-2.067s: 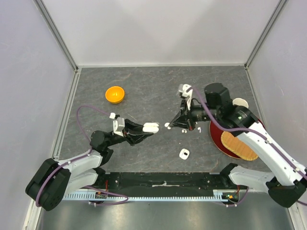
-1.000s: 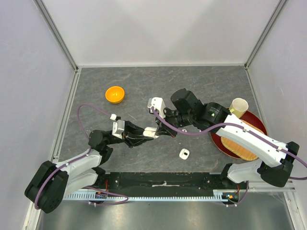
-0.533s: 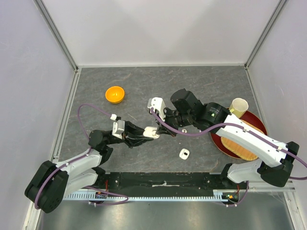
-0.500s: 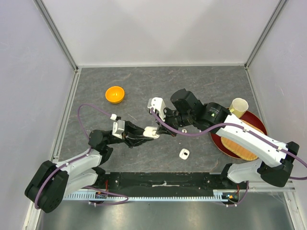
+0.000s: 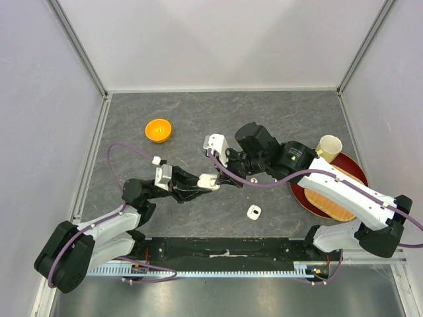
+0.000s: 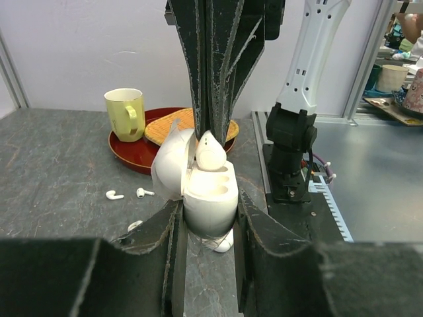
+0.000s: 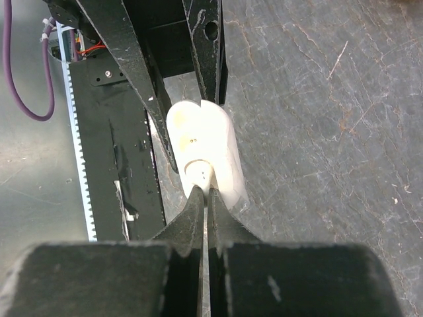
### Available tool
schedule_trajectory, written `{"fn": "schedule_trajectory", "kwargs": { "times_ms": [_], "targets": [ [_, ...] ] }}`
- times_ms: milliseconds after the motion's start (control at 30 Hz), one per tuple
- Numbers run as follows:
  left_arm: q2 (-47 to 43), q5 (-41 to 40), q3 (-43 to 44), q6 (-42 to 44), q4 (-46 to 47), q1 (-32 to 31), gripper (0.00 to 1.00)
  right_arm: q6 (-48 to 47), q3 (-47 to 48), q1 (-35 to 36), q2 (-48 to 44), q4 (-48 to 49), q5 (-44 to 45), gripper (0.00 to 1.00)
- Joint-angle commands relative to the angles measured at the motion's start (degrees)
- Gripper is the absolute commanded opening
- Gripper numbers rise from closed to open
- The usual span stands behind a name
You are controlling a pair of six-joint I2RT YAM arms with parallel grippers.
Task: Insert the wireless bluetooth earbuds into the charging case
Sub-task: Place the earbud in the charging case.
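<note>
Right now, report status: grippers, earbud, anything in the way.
Left gripper shut on charging case, lid open. Right gripper shut on earbud, at the case's opening, not seated. Nothing in the way.

The 2 arms stretch toward each other, left tool (image 6: 208,221) and right tool (image 7: 206,198) both clamped, tips almost meeting.

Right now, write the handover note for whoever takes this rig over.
Left tool: shut on the open glossy white plastic charging case.
Right tool: shut on a small white stemmed earbud, poised over the case's socket, not seated.
Done: case open, earbud lined up.
Left: seat it, release, then fetch the loose white earbuds lying on the grey table by the red tray.
</note>
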Motion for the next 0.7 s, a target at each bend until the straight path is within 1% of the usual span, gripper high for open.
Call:
{"fn": "schedule_trajectory", "kwargs": {
  "times_ms": [0, 367, 667],
  "targets": [
    [-0.18, -1.05, 1.61, -1.25, 5.79, 0.00, 0.02, -0.73, 0.03, 0.54, 0.17, 1.72, 0.05, 0.00],
    [-0.27, -2.72, 1.52, -1.16, 5.79, 0.00, 0.02, -0.64, 0.21, 2.13, 1.40, 0.93, 0.14, 0.00],
    [-0.80, -4.56, 1.00, -0.72, 5.96, 0.00, 0.02, -0.20, 0.47, 3.53, 2.46, -0.48, 2.34, 0.00]
  ]
}}
